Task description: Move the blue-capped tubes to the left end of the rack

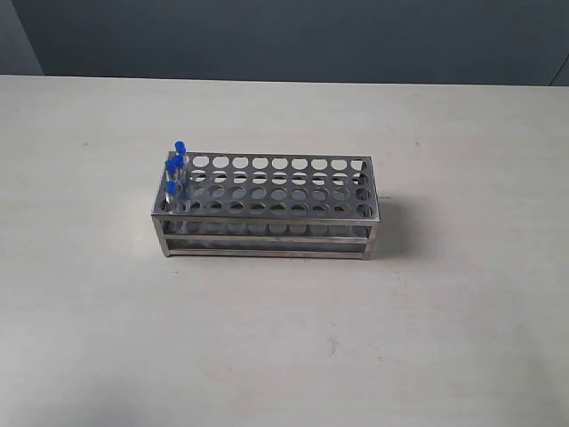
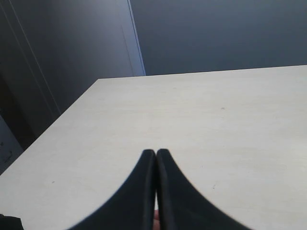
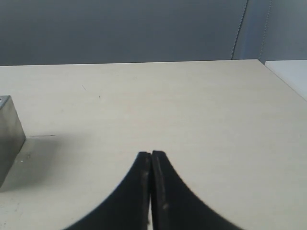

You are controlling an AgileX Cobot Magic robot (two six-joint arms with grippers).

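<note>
The blue-capped tubes (image 1: 175, 167) stand grouped at the left end of the rack (image 1: 267, 210), which lies ahead of the right pincer (image 3: 151, 158) and apart from it, so the task looks done and no further grasp seems called for from it or the left pincer (image 2: 156, 157), each closed on nothing above the pale surface (image 1: 444, 338) before a dark grey wall.

pale table (image 1: 284, 356), dark grey wall (image 1: 293, 36)

Exterior high above rack (image 1: 267, 218); wrists low

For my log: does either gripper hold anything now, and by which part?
Nothing is held. The left gripper and right gripper are shut and empty.
</note>
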